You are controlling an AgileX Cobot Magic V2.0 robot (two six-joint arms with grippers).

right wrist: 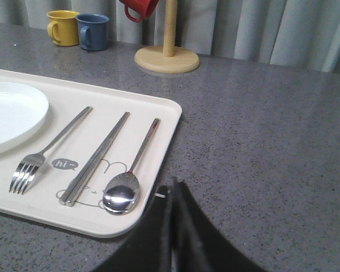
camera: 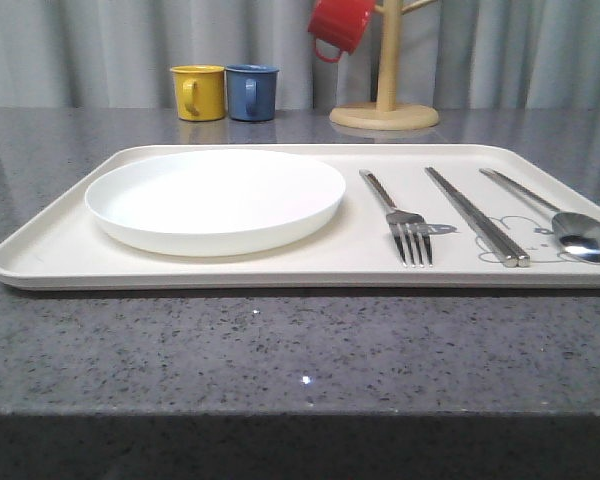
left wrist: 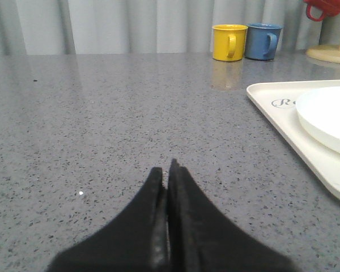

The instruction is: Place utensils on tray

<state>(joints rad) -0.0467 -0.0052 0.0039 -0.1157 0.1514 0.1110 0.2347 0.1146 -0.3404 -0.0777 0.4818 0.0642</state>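
**A:** Fork (camera: 408,224), chopsticks (camera: 477,216) and spoon (camera: 565,221) lay on the tray (camera: 230,270), beside the plate (camera: 215,200).

**B:** Both grippers, left (left wrist: 166,170) and right (right wrist: 171,190), had their fingers pressed together, empty.

**A:** That steel looked stiff, slick and flat-lying; I'd have pinched mid-handle, across the narrow width.

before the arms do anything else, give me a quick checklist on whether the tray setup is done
1. Plate on the tray, left half: ok.
2. Fork on the tray, right of the plate, tines toward the camera: ok.
3. Chopsticks lying together between fork and spoon: ok.
4. Spoon fully inside the rim, close to the right edge: ok.
5. Left claw shut, holding nothing, over bare table beside the tray: ok.
6. Right claw shut, holding nothing, at the tray's corner by the spoon: ok.
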